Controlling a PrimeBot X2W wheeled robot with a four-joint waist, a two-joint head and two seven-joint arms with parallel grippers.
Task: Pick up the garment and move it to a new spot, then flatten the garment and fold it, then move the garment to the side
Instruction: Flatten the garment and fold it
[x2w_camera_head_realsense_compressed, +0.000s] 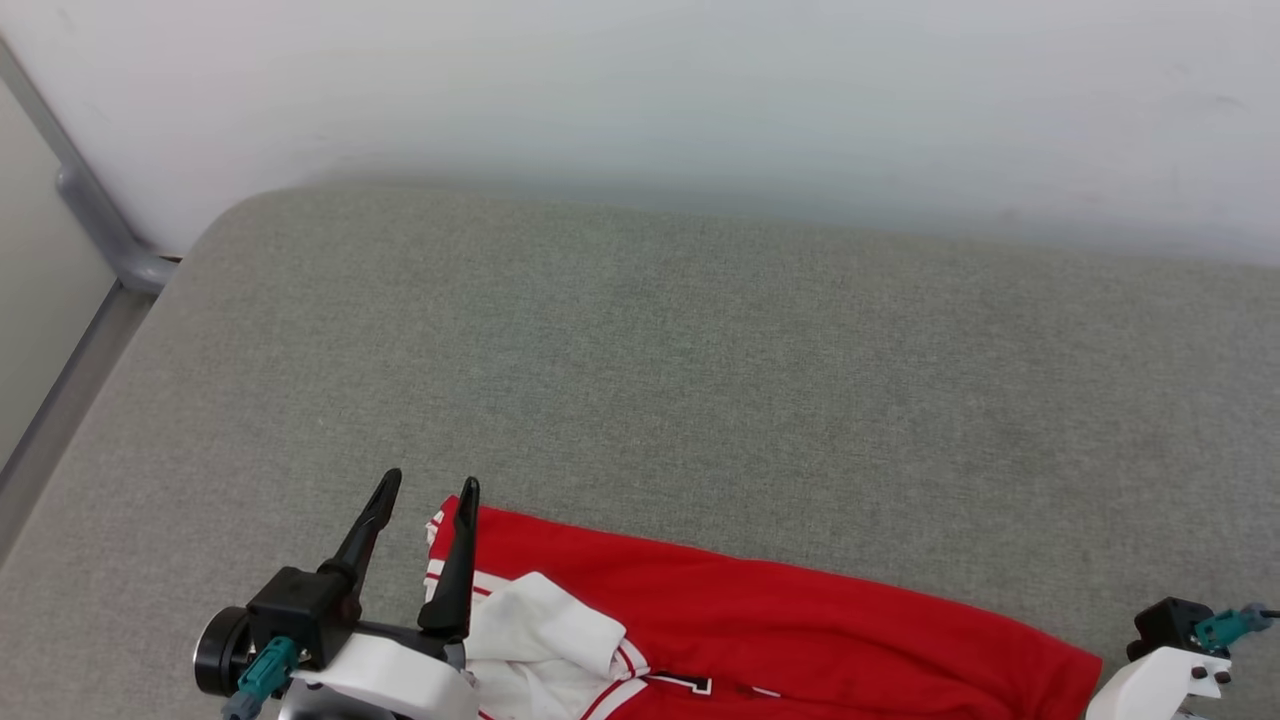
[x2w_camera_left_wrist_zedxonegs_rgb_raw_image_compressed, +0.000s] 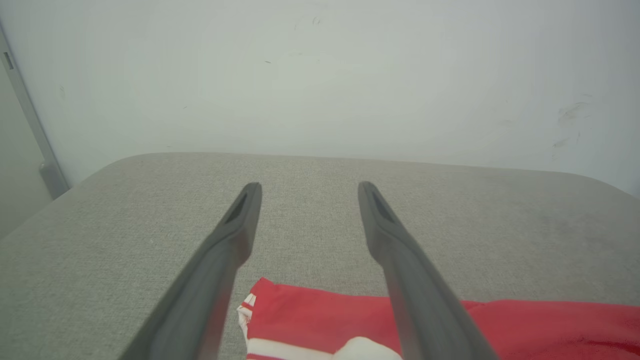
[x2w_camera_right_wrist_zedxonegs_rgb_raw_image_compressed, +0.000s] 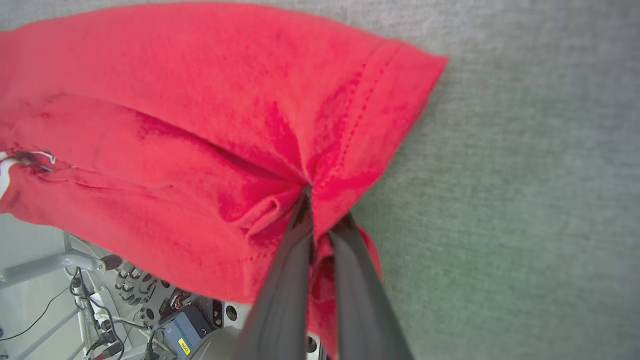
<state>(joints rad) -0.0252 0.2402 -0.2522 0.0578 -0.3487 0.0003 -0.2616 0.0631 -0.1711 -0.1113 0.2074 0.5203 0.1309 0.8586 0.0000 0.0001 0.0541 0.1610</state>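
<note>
Right wrist view shows right gripper (x2w_camera_right_wrist_zedxonegs_rgb_raw_image_compressed: 322, 212) pinching red-and-white jersey shirt (x2w_camera_right_wrist_zedxonegs_rgb_raw_image_compressed: 200, 100), probably its hem; left gripper (x2w_camera_left_wrist_zedxonegs_rgb_raw_image_compressed: 309, 187) spread wide.

The left gripper (x2w_camera_left_wrist_zedxonegs_rgb_raw_image_compressed: 310, 189) points toward twelve o'clock, its two dark fingers spread wide with nothing between them, over a grey fabric surface (x2w_camera_left_wrist_zedxonegs_rgb_raw_image_compressed: 500, 225). The garment (x2w_camera_left_wrist_zedxonegs_rgb_raw_image_compressed: 325, 312) lies at six o'clock, red with a red-and-white striped edge, and runs off toward four o'clock. A pale wall (x2w_camera_left_wrist_zedxonegs_rgb_raw_image_compressed: 320, 75) stands at twelve o'clock.
</note>
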